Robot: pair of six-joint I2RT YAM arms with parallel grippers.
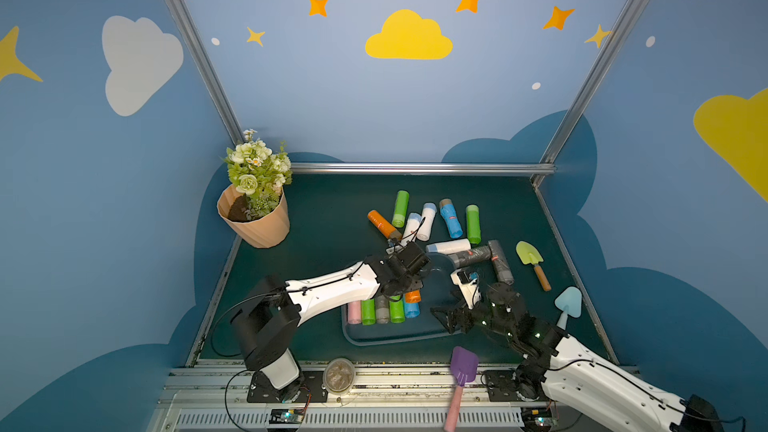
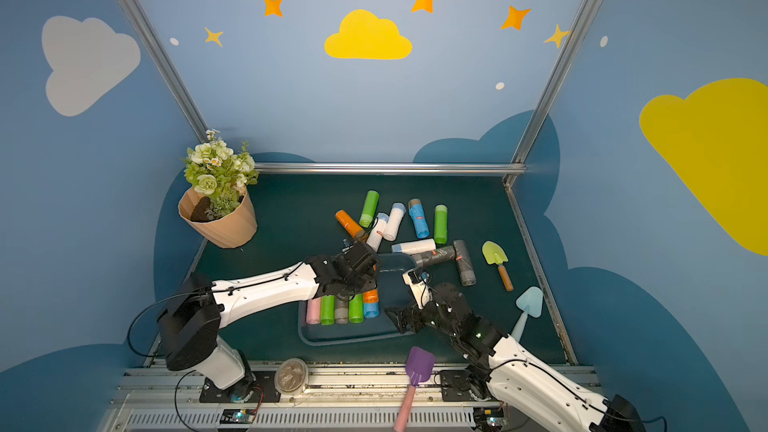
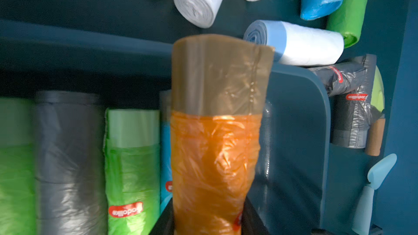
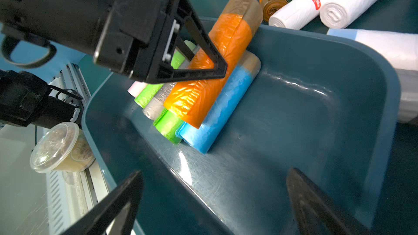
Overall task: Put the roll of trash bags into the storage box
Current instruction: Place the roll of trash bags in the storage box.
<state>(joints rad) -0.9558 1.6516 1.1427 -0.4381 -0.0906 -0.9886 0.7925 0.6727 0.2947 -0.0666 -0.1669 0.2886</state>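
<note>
Nearest, the right hand point(image 4: 214, 177) is held empty with its jaws spread wide over the near right part of the storage box point(image 4: 393, 100), a shallow teal tray of smooth hard plastic with rounded corners, a rolled rim and a scuffed, glare-streaked floor. Further in, a row of rolls is laid side by side on the box floor, long axes running near to far: a pink roll point(image 4: 135, 87), a green roll point(image 4: 147, 93), a grey roll point(image 4: 153, 107), another green one and a blue roll point(image 4: 221, 114), all soft cylinders of thin crinkled film. Over the blue end of that row the orange roll point(image 4: 203, 100) is clamped across its middle by the left hand point(image 4: 209, 64), so it is inside the box's outline but not yet laid down. Its axis is set nearly parallel to the row, and it is carried above the blue roll; whether the two touch cannot be told. The bare floor lies to the right of the blue roll, so a short shift that way and a lowering are judged to be needed. A dull brown band is wrapped round the orange roll's far end. Beyond the far rim, white rolls point(image 1: 427, 221) and others are scattered on the dark bench point(image 1: 324, 222).
</note>
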